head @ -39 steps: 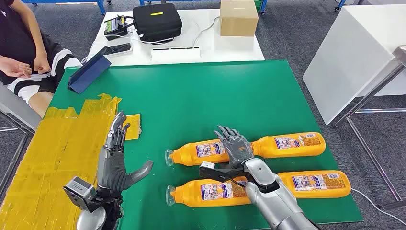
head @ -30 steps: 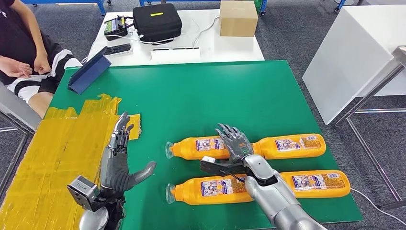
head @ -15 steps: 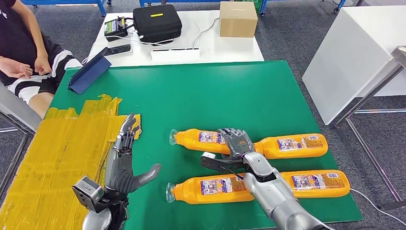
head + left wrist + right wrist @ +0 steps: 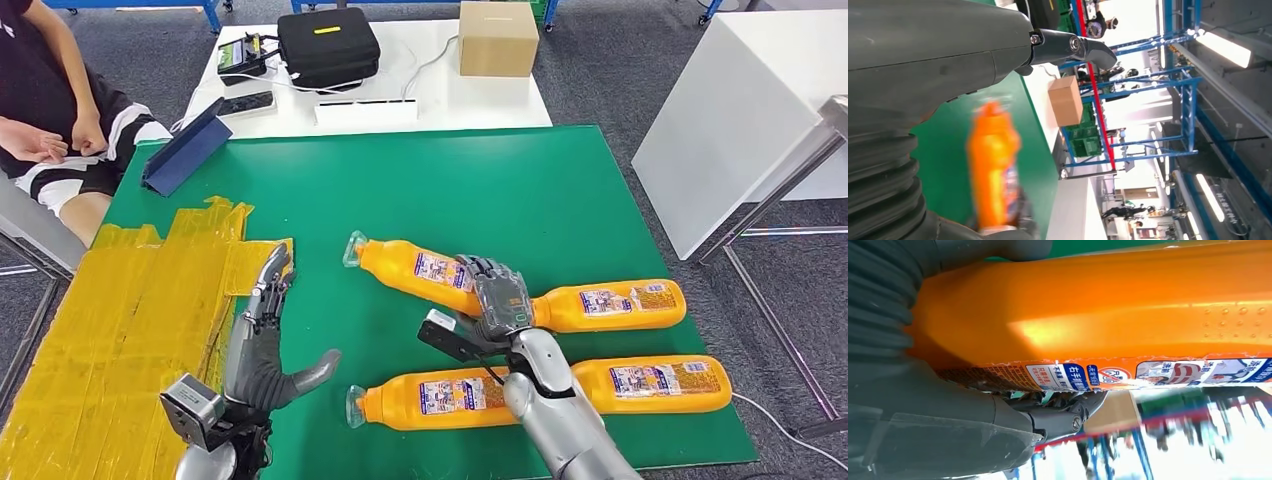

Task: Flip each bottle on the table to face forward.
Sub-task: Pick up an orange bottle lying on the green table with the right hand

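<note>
Swung since half a second ago, the far-left bottle (image 4: pixel 415 268) now points its cap toward ten o'clock in my right hand's (image 4: pixel 497 300) grip; my empty, spread left hand (image 4: pixel 262 335) can't save a slip onto its neighbour (image 4: pixel 610 304).

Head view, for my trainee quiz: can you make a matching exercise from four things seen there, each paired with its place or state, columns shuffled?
Things:
1. Tilted orange plastic bottle
2. Black zipped case
3. Left hand
4. Brown cardboard box

Places or states:
A. On the white table, far right end
B. Fingers apart, holding nothing, over the green table's left part beside the yellow tape patch
C. Gripped by the right hand, cap angled away from the robot
D. On the white table, left of the box

Pairs: 1-C, 2-D, 3-B, 4-A
</note>
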`<action>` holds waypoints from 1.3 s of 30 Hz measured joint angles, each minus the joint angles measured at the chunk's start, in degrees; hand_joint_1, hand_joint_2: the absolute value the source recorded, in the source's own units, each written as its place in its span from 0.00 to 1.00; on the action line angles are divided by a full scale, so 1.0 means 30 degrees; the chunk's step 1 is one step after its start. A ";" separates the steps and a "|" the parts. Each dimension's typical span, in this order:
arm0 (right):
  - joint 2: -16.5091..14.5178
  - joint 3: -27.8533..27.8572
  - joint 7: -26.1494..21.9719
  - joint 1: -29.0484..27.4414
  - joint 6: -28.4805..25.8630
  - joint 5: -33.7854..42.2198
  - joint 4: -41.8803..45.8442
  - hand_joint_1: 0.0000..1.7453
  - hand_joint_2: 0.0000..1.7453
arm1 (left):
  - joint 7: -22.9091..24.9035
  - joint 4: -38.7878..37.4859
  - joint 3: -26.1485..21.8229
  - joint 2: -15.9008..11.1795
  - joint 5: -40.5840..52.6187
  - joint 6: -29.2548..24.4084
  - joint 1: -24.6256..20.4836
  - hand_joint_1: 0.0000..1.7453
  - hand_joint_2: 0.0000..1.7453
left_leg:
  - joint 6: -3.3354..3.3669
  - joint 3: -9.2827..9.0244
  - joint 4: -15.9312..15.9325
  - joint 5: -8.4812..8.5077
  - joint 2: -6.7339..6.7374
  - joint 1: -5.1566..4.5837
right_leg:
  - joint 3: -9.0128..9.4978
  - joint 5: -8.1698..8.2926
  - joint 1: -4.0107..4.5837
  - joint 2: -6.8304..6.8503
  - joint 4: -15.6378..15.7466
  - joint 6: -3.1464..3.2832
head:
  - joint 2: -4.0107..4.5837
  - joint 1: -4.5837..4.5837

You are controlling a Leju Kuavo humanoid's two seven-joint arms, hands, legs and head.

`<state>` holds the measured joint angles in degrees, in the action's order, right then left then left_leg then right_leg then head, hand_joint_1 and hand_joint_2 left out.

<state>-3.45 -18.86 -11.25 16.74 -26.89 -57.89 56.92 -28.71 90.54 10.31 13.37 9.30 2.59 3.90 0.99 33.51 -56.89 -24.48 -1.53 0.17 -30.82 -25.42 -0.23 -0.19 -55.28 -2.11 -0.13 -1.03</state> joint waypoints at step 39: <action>-0.3187 0.1813 -0.6909 -0.4086 0.2246 1.0844 0.7553 0.99 1.00 | 0.2705 -0.1943 0.0541 -0.0204 -0.2639 0.0630 -0.1987 0.00 1.00 | -0.0002 0.0026 0.0003 0.0000 0.0007 0.0001 | -0.0029 -0.0001 0.0001 -0.0001 -0.0001 0.0001 | 0.0000 0.0004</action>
<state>-13.01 -13.42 -31.98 4.48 -20.16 -25.36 79.58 -20.60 84.71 11.93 12.75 1.38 4.48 -2.06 0.99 33.59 -56.88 -24.48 -1.51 0.17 -30.91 -25.42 -0.23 -0.20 -55.28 -2.11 -0.13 -1.02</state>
